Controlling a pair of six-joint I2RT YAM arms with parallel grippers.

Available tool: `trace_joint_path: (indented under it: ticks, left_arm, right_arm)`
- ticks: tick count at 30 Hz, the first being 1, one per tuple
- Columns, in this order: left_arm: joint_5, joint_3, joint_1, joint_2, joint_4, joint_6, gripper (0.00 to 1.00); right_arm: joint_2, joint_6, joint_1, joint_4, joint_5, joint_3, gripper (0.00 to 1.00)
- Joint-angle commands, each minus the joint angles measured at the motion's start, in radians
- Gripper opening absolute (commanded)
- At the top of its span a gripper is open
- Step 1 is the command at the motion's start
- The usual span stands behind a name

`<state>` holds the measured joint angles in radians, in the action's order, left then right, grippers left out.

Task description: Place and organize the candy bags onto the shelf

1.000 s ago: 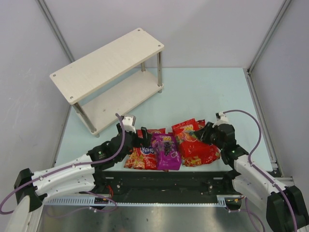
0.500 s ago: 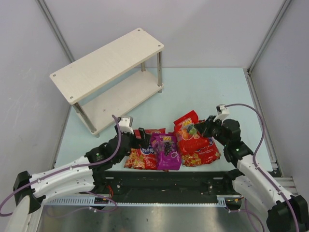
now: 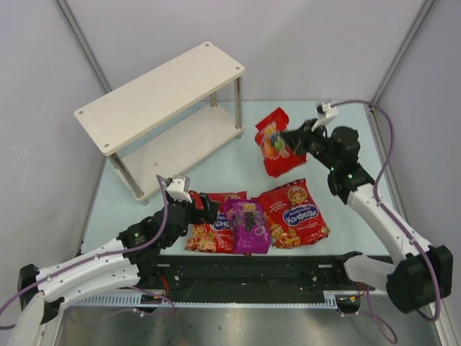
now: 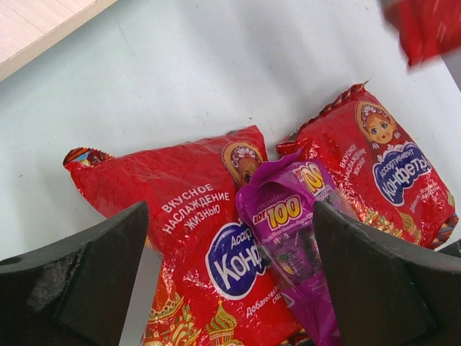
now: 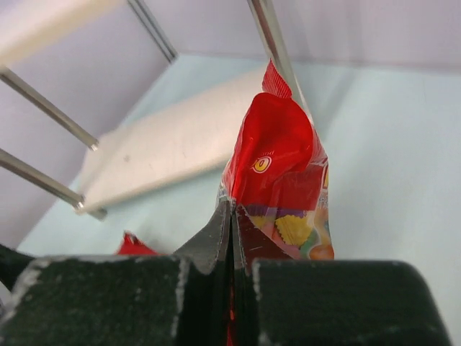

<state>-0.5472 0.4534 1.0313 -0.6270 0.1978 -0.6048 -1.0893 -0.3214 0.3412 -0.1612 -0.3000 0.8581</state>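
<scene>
Pinches fruit bag (image 3: 274,143) in right gripper (image 3: 290,137), aloft just right of shelf (image 3: 158,94).
Hovers left gripper (image 3: 208,208), fingers spread wide, over left red bag (image 3: 207,235) on table (image 3: 338,119) by the near edge; purple bag (image 3: 249,225) overlapping its right side, second red bag (image 3: 297,215) just beyond, all flat, well apart from shelf.

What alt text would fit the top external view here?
The right gripper holds a red fruit-print bag aloft beside the two-tier wooden shelf. Two red bags and a purple bag lie together near the table's front edge, the left gripper just beside them.
</scene>
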Motion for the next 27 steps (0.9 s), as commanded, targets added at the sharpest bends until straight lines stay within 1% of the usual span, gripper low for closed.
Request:
trace_joint_path:
  ticks: [1,2,4,5,7,8,9,11,12,13,14,15,16,18,19,22,24,27]
  left_arm:
    - [-0.023,-0.013,0.006,0.042,0.046,-0.035,1.00]
    - [-0.025,-0.015,0.004,0.049,0.052,-0.039,1.00]
    - [-0.030,-0.019,0.004,0.078,0.072,-0.047,1.00]
    - [-0.031,-0.021,0.004,0.087,0.078,-0.053,1.00]
    - [-0.037,-0.028,0.006,0.104,0.097,-0.058,1.00]
    - [-0.037,-0.028,0.006,0.118,0.103,-0.061,1.00]
    - [-0.039,-0.032,0.006,0.124,0.110,-0.062,1.00]
    - [-0.040,-0.036,0.006,0.139,0.118,-0.064,1.00]
    - [-0.042,-0.038,0.006,0.142,0.124,-0.064,1.00]
    - [-0.045,-0.038,0.004,0.145,0.124,-0.064,1.00]
    - [-0.045,-0.038,0.006,0.147,0.126,-0.061,1.00]
    - [-0.045,-0.038,0.004,0.147,0.124,-0.058,1.00]
    - [-0.046,-0.038,0.004,0.147,0.124,-0.058,1.00]
    - [-0.046,-0.039,0.006,0.144,0.118,-0.058,1.00]
    - [-0.046,-0.042,0.006,0.142,0.117,-0.058,1.00]
    - [-0.043,-0.038,0.006,0.139,0.117,-0.055,1.00]
    - [-0.042,-0.038,0.006,0.142,0.121,-0.055,1.00]
    - [-0.045,-0.041,0.006,0.153,0.129,-0.058,1.00]
  right_arm:
    - [-0.128,0.016,0.033,-0.235,-0.073,0.286,0.00]
    - [-0.162,0.034,0.062,-0.229,-0.074,0.380,0.00]
    - [-0.240,0.053,0.094,-0.196,-0.068,0.488,0.00]
    - [-0.265,0.061,0.132,-0.186,-0.064,0.590,0.00]
    - [-0.346,0.091,0.171,-0.124,-0.057,0.695,0.00]
    - [-0.372,0.105,0.189,-0.092,-0.056,0.823,0.00]
    - [-0.404,0.134,0.234,-0.031,-0.057,0.879,0.00]
    - [-0.489,0.150,0.272,0.009,-0.059,0.993,0.00]
    - [-0.516,0.159,0.310,0.043,-0.063,1.100,0.00]
    - [-0.546,0.160,0.327,0.061,-0.068,1.152,0.00]
    - [-0.610,0.163,0.346,0.106,-0.076,1.205,0.00]
    - [-0.641,0.162,0.372,0.124,-0.082,1.316,0.00]
    - [-0.677,0.154,0.384,0.138,-0.088,1.364,0.00]
    - [-0.773,0.128,0.404,0.157,-0.103,1.464,0.00]
    - [-0.803,0.087,0.418,0.158,-0.111,1.554,0.00]
    - [-0.905,0.018,0.436,0.126,-0.149,1.666,0.00]
    - [-0.960,-0.036,0.446,0.071,-0.154,1.693,0.00]
    - [-1.001,-0.106,0.455,-0.004,-0.171,1.720,0.00]
